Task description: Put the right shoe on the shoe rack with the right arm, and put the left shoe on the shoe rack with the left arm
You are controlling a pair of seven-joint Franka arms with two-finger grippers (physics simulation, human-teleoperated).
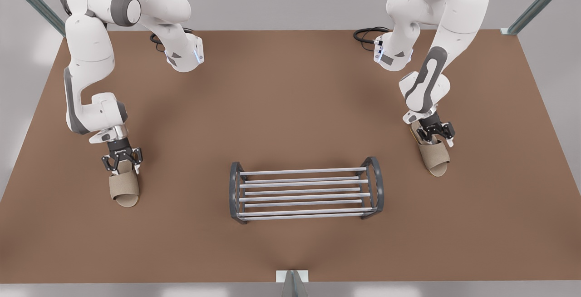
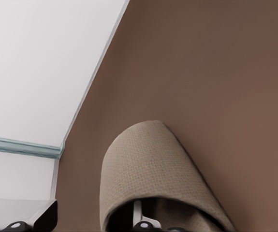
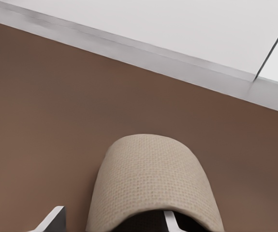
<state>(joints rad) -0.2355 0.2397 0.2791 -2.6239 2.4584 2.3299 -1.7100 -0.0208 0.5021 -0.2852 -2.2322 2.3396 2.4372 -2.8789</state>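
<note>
The shoe rack (image 1: 304, 183), silver bars between dark arched ends, stands empty at the table's front middle. The right shoe (image 1: 124, 187) (image 3: 153, 183), a tan open-toe slipper, lies on the table at the front view's left. My right gripper (image 1: 121, 163) (image 3: 110, 222) is down at its heel end, open, with one finger (image 3: 169, 218) inside the upper and the other outside. The left shoe (image 1: 435, 158) (image 2: 148, 174), a matching slipper, lies at the front view's right. My left gripper (image 1: 435, 136) (image 2: 80, 222) stands open over its heel end the same way.
The brown table (image 1: 290, 106) stretches bare between each slipper and the rack. Black cables (image 1: 365, 33) lie at the back by the arm bases. A post (image 1: 292, 283) stands at the front edge's middle. The table edge (image 2: 88, 92) runs well away from the left shoe.
</note>
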